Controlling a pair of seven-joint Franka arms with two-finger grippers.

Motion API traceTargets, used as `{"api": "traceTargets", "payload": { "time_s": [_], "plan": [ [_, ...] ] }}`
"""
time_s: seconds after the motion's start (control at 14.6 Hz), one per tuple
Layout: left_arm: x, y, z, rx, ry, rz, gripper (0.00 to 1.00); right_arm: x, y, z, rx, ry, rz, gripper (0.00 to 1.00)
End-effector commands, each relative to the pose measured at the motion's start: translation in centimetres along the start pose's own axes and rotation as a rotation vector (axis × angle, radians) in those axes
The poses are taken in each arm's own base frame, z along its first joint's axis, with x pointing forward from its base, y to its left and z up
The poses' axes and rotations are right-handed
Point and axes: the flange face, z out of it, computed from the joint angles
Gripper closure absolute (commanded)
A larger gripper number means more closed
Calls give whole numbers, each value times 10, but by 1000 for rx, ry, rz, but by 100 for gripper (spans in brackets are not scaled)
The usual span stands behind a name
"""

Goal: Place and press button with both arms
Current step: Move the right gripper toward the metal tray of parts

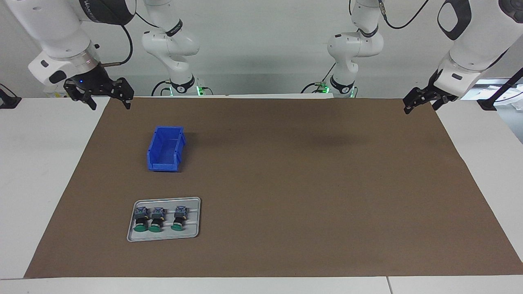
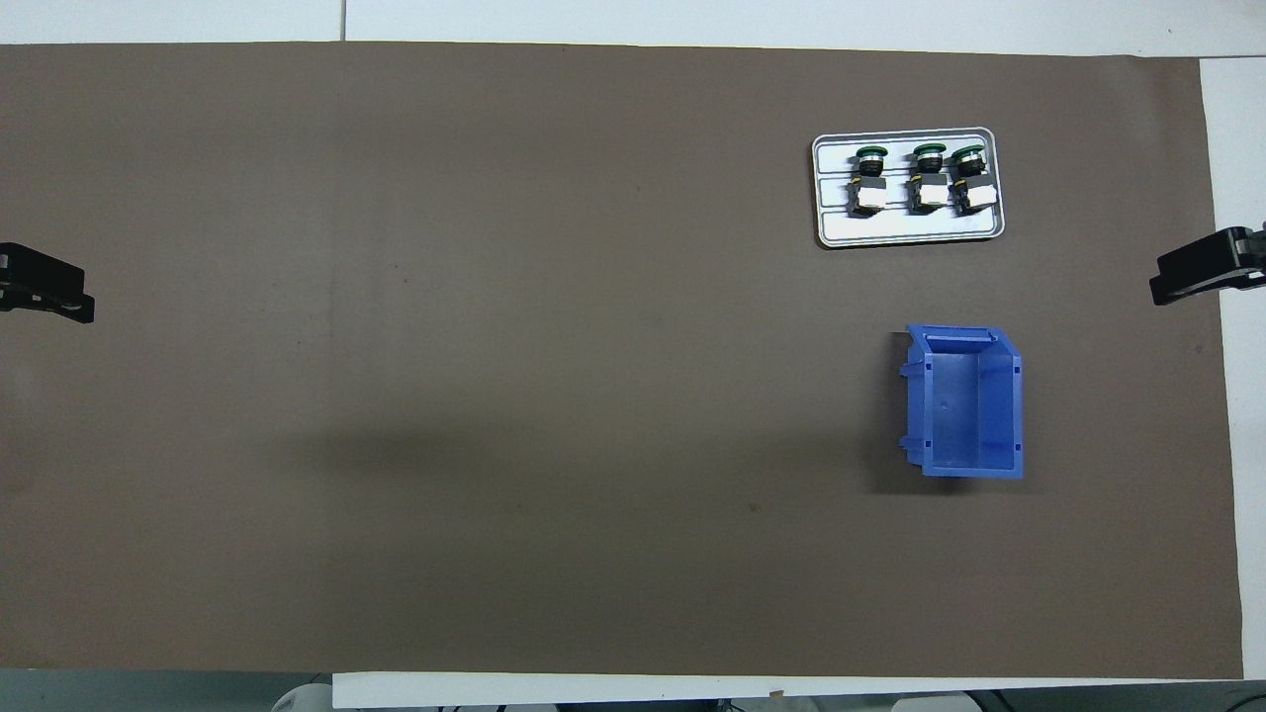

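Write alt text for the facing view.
Three green-capped buttons lie in a row on a grey tray, with an empty blue bin nearer the robots. The left end effector and right end effector hang open over the mat's short ends.

Desk [image 1: 24,171]: white, covered almost wholly by a brown mat [image 1: 286,183].
On the mat: grey tray [image 1: 163,237] and blue bin [image 1: 165,148], both toward the right arm's end.
Bin: nearer the robots than the tray.
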Motion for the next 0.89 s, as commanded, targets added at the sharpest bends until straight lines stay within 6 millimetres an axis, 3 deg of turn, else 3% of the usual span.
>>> {"api": "traceTargets", "payload": {
  "time_s": [0.0, 0.48, 0.55, 0.68, 0.82],
  "plan": [
    [-3, 2, -1, -5, 12, 34, 0, -2, -2, 1, 4, 5, 13, 1],
    [-3, 2, -2, -9, 19, 47, 0, -4, -4, 0, 10, -3, 13, 1],
    [-4, 7, 0, -7, 9, 30, 0, -3, -12, 1, 17, 4, -28, 1],
    [-4, 23, -3, -5, 21, 51, 0, 14, -38, 6, 11, 72, -75, 1],
    [-5, 23, -2, -4, 18, 51, 0, 59, -54, 37, 33, 83, -27, 1]
  ]
}}
